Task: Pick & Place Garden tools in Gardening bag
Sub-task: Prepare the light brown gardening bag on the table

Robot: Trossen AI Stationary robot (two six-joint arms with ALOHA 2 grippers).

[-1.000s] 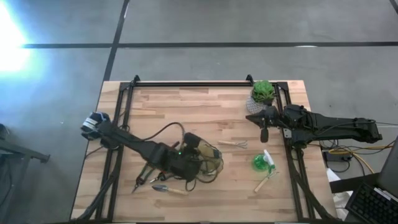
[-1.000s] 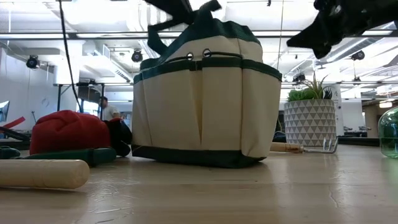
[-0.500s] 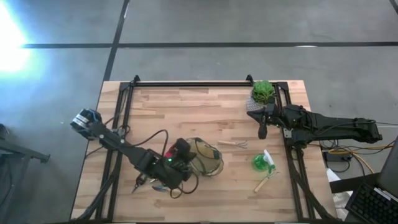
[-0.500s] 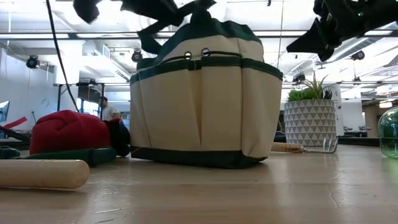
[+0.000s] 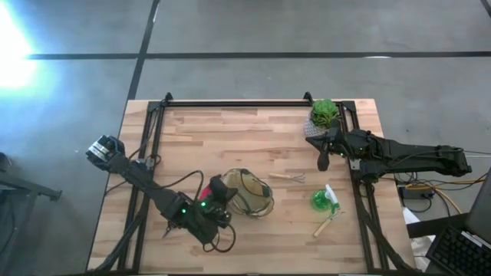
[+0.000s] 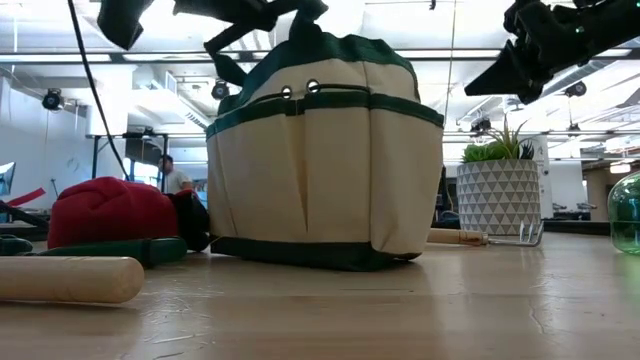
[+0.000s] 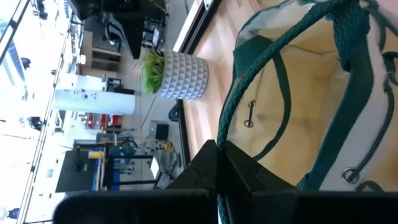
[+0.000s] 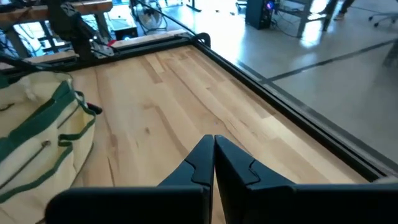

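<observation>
The beige gardening bag (image 5: 257, 195) with green trim stands upright on its base mid-table, also in the low view (image 6: 320, 170). My left gripper (image 5: 217, 188) is at its left rim, shut on a green handle. Loose garden tools lie on the table. These are a small fork (image 5: 288, 178), a green spray bottle (image 5: 321, 201), a wooden-handled tool (image 5: 326, 225) and dark tools (image 5: 170, 228) partly under my left arm. In the low view a red piece (image 6: 110, 212) and a wooden handle (image 6: 65, 278) lie left of the bag. My right gripper (image 5: 324, 161) hovers shut near the plant. My left gripper pinches the bag's green handle strap (image 7: 231, 121) between its two shut fingers, coming from the bag's left side and slanting slightly down. The strap runs up from the rim to the fingers (image 6: 250, 15) and is drawn out. The bag's base stays on the table.
A green plant in a white patterned pot (image 5: 324, 113) stands at the far right corner, close to my right gripper. A dark rail frame (image 5: 230, 102) runs along the table's far and side edges. Bare wood lies across the far half of the table.
My left gripper has moved toward the table's near-left, turning as it went, still shut on the handle. The bag has shifted slightly to the left with it, and its top has leaned that way while its base stays down.
</observation>
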